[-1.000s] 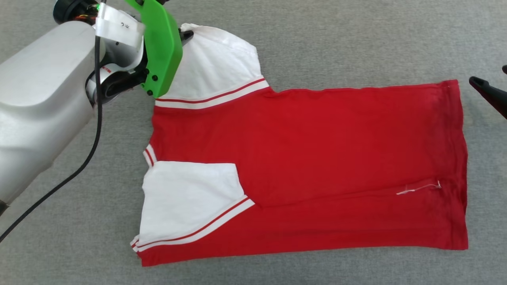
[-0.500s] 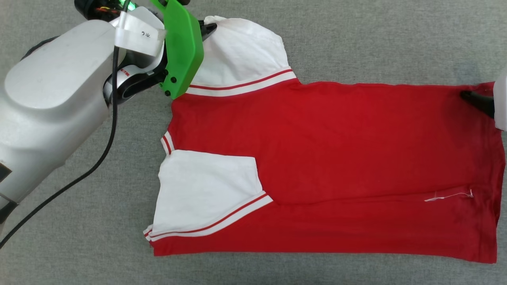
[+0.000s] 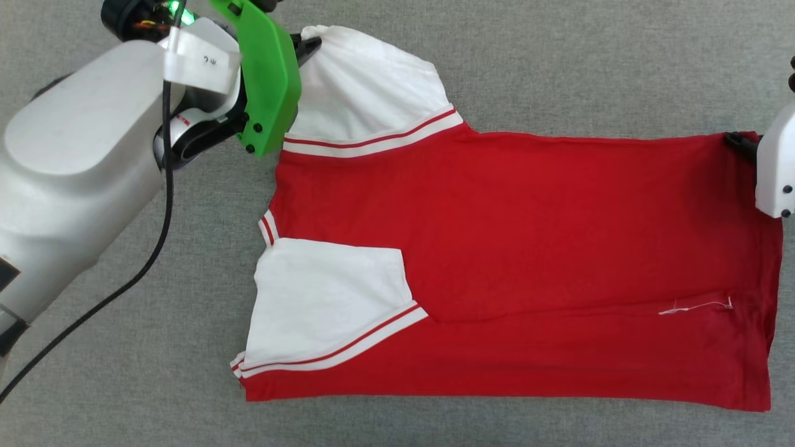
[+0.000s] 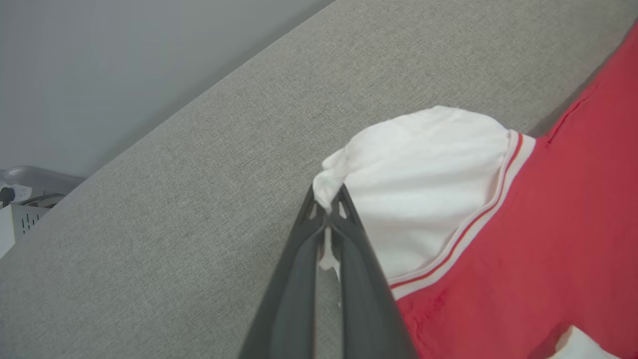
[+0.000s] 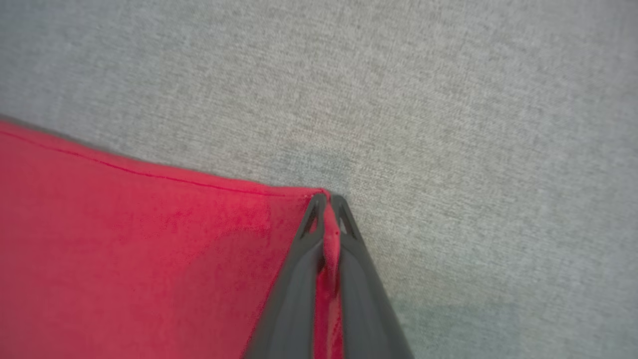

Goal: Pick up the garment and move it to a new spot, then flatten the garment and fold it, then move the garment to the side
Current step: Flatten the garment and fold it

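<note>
The garment (image 3: 528, 248), a red T-shirt with white striped sleeves, lies flat on the grey cloth surface, plain side up, its near sleeve folded over the body. My left gripper (image 3: 308, 46) is shut on the tip of the far white sleeve (image 4: 423, 184), and the cloth bunches between its fingers (image 4: 299, 279). My right gripper (image 3: 739, 141) is shut on the far hem corner of the garment (image 5: 149, 259), with red cloth pinched between its fingers (image 5: 294, 284).
The grey fabric surface (image 3: 559, 62) spreads on all sides of the shirt. My left forearm and its black cable (image 3: 124, 279) cross the left side. In the left wrist view, the surface's edge, a grey wall and a pale box (image 4: 20, 219) show at the left.
My right gripper came in from the right over the far hem corner and shut on it. The left gripper kept its hold on the sleeve. The head camera shifted.
</note>
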Available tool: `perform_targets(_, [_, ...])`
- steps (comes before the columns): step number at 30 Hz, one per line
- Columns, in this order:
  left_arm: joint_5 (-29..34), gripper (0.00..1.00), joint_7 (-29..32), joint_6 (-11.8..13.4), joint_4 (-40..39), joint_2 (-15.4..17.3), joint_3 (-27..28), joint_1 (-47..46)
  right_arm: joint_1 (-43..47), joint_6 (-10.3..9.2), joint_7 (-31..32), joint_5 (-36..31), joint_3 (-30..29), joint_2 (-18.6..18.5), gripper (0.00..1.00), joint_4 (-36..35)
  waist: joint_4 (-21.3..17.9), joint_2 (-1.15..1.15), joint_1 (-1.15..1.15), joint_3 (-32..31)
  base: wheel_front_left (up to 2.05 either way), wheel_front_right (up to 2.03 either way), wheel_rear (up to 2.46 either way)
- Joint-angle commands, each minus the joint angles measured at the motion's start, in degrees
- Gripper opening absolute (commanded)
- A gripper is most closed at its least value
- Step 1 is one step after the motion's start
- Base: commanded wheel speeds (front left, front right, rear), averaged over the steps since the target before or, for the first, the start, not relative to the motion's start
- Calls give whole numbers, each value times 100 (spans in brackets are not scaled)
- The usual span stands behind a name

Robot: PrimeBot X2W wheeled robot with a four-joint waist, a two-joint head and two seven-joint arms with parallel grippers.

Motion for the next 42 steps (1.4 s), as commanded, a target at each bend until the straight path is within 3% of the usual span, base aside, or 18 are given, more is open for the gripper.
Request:
perform_targets(1, [71, 0, -62, -12, 9, 21, 10, 178, 124, -5, -162, 67, 90, 21, 0, 15, -38, 0, 0, -262, 0, 0, 0])
perform_targets(11, [214, 0, -552, 26, -264, 231, 8, 1257, 765, -5, -1353, 312, 497, -189, 0, -285, -44, 0, 0, -1026, 0, 0, 0])
perform_targets(22, [259, 0, -848, 551, -1228, 759, 8, 2649, 2066, -5, -2264, 441, 331, -499, 0, -629, 56, 0, 0, -1652, 0, 0, 0])
perform_targets(32, [183, 0, -951, 1079, -1957, 1081, 8, 3874, 3353, -5, -2561, 476, -65, -393, 0, -961, 77, 0, 0, -1869, 0, 0, 0])
perform_targets(42, [135, 0, -1050, 1204, -1787, 998, 8, 4404, 4114, -5, -2480, 349, -385, -137, 0, -1009, 80, 0, 0, -1814, 0, 0, 0])
